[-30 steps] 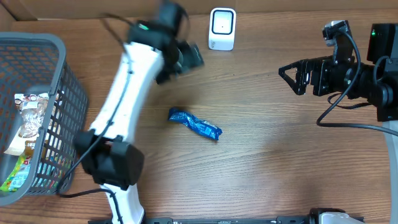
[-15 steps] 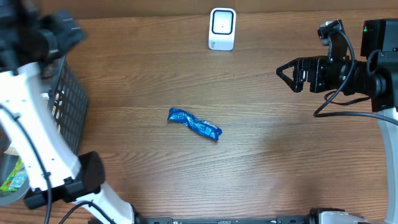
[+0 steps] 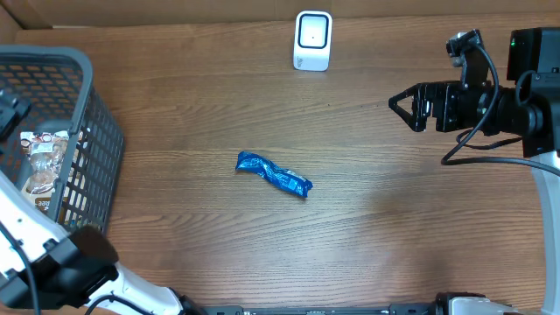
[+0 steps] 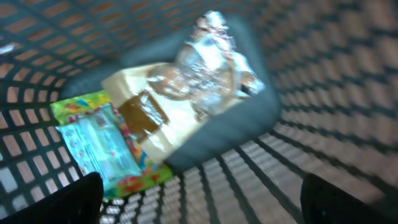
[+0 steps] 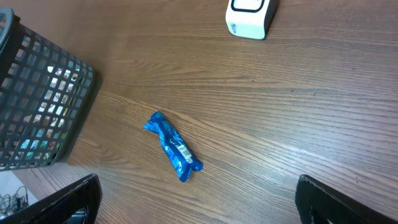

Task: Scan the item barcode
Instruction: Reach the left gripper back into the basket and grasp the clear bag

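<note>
packet [image 3: 274, 175]: we see a crinkled blue wrapper, flat on the counter [image 3: 394, 219] near its middle, lying aslant, small white label patch up | scanner [image 3: 312, 40]: we see a white rounded box, dark-framed face, upright at the far edge, well apart from packet

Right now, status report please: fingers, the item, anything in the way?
Left fingers open over the basket. Right fingers open, empty. Blue packet lying on the table, untouched. Nothing between it and the scanner.

Bright, even light, with soft shadows.
The left wrist view was smeared by motion blur; the tabletop [image 3: 376, 227] looked sharp and faintly glossy.
</note>
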You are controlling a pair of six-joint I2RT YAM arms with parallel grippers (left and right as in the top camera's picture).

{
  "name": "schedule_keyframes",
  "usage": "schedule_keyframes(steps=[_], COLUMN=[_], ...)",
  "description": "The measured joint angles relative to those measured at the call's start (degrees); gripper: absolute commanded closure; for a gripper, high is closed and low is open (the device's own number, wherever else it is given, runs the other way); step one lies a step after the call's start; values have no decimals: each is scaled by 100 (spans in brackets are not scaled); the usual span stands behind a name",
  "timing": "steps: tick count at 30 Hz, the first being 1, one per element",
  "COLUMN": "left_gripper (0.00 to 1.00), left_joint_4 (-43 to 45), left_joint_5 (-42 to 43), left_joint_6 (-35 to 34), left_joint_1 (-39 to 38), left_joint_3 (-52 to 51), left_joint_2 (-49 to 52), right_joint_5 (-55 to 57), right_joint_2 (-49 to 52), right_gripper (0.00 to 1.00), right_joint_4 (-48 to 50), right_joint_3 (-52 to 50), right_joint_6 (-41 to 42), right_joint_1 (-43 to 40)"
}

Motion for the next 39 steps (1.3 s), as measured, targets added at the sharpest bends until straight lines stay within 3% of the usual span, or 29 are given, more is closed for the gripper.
schedule_keyframes(steps=[11, 21, 25, 31, 39], left_gripper=[0, 0, 7, 2, 0], left_joint_4=[2511, 4951, 5257, 5333, 5331], left_joint_5=[-195, -256, -79, 46, 85], left_joint_6=[-166, 1283, 2212, 3399, 3866], left_joint_1=[190, 190, 190, 190, 173], left_joint_3=[-2612, -4393, -4645, -4693, -4693], left_joint_2=[15, 20, 22, 76, 590], right_joint_5=[0, -2, 0, 0, -2], right_joint_2=[2, 2, 2, 2, 2], right_gripper=[0, 0, 0, 0, 0], right_joint_4=[20, 74, 79, 81, 79], right_joint_3=[0, 0, 0, 0, 0], right_joint_6=[0, 0, 2, 0, 17], right_joint_1=[0, 0, 0, 0, 0])
